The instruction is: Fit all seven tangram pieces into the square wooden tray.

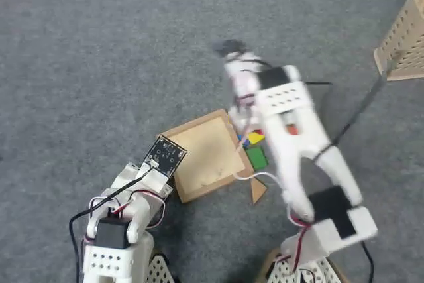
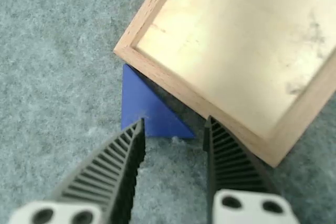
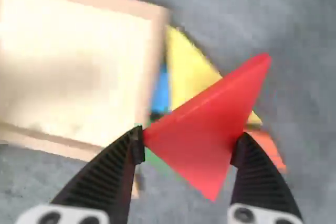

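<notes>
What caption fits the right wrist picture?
The right gripper grips a red triangle near the wooden tray, where a yellow piece lies.

high overview; wrist close-ups on tray

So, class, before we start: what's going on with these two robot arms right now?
The right gripper holds a red triangle beside the wooden tray, above a yellow piece. The left gripper hangs open over a blue triangle lying by the tray's corner. The tray's visible floor is bare, so no piece is fitted yet.
</notes>
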You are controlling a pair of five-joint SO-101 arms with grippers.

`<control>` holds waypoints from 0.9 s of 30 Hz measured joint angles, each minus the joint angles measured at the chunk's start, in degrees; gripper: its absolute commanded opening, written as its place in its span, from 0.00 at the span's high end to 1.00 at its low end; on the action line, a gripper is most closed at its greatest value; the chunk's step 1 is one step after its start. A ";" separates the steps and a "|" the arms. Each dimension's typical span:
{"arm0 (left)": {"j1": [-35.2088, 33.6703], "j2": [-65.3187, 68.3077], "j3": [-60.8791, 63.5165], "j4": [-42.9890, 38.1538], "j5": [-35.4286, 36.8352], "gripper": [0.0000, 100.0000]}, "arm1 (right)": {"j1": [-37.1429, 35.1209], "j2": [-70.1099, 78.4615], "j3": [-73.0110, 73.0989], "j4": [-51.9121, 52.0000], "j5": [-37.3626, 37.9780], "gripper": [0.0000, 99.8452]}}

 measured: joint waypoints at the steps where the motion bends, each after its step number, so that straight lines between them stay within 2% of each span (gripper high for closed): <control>1: 0.00 0.00 0.00 0.00 0.00 0.82 | -1.93 1.85 -1.32 0.00 1.23 0.83; 9: 0.00 0.00 0.00 0.00 0.00 0.82 | -11.78 15.30 -16.18 5.01 12.66 0.83; 17: 0.00 0.00 0.00 0.00 0.00 0.82 | -15.82 20.92 -22.33 6.24 27.43 0.82; 23: 0.00 0.00 0.00 0.00 0.00 0.82 | -16.09 21.10 -22.42 7.47 28.40 0.83; 27: 0.00 0.00 0.00 0.00 0.00 0.82 | -12.84 20.57 -25.49 7.47 19.78 0.82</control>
